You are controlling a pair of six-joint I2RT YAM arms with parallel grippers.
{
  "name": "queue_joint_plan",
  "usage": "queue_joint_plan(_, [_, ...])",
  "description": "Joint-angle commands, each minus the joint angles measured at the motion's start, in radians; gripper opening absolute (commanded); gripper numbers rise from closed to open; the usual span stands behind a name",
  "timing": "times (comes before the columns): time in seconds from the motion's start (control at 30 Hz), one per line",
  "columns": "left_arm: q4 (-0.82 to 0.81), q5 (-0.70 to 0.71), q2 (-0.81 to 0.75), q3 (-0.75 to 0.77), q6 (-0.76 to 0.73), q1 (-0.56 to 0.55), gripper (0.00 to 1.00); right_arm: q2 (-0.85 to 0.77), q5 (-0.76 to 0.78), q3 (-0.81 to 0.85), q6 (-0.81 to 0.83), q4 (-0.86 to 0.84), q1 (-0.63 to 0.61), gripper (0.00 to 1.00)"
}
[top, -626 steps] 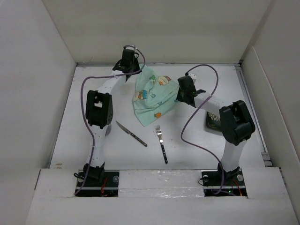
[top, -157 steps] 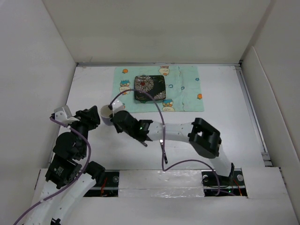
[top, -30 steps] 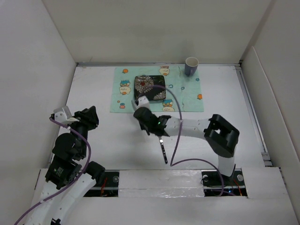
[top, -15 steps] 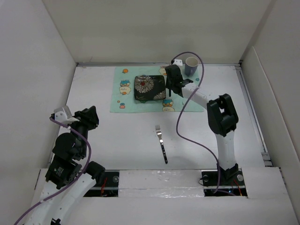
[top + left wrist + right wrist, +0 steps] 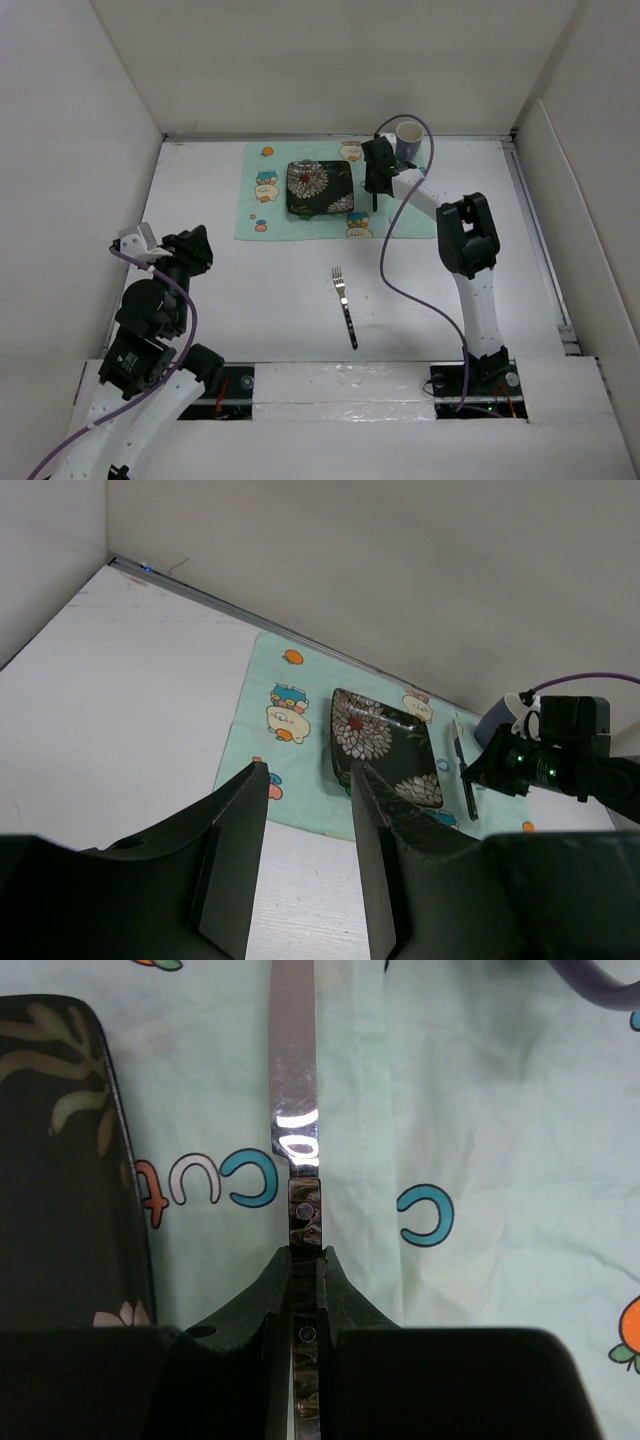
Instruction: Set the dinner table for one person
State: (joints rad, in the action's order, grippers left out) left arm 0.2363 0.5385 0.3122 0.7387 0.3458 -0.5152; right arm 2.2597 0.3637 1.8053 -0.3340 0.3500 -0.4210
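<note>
Dinner table (image 5: 250, 290): matte white, walled by upright panels, one setting in progress.
Near half is open room, with only a steel fork (image 5: 345, 308) lying mid-way. A mint cartoon-print cloth (image 5: 415, 215) along the far edge carries a dark square floral plate (image 5: 320, 188), and a cup (image 5: 408, 138) stands at its far right corner. The right gripper (image 5: 302, 1260) pinches a steel knife (image 5: 293, 1110) by the handle, blade over the cloth just right of the plate. The left gripper (image 5: 308, 775) is near the left edge, jaws parted, unloaded.

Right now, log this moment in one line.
right gripper: holds knife | knife: over cloth, beside plate | left gripper: open, empty | fork: on table
</note>
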Motion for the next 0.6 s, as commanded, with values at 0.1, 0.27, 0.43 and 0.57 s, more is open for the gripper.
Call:
queue_joint_plan(0.1, [-0.037, 0.003, 0.016, -0.010, -0.007, 0.001, 0.36, 0.015, -0.022, 0.046, 0.029, 0.024, 0.022, 0.00])
queue_joint_plan(0.27, [-0.032, 0.008, 0.027, -0.009, -0.005, 0.001, 0.36, 0.028, -0.032, 0.045, 0.035, 0.032, 0.031, 0.00])
queue_joint_plan(0.43, [-0.032, 0.000, 0.054, -0.004, -0.004, 0.001, 0.38, -0.018, -0.023, 0.009, 0.035, 0.004, 0.031, 0.27])
queue_joint_plan(0.57, [-0.022, 0.003, 0.112, 0.007, 0.012, 0.001, 0.39, -0.113, -0.016, -0.026, 0.029, 0.003, 0.031, 0.52])
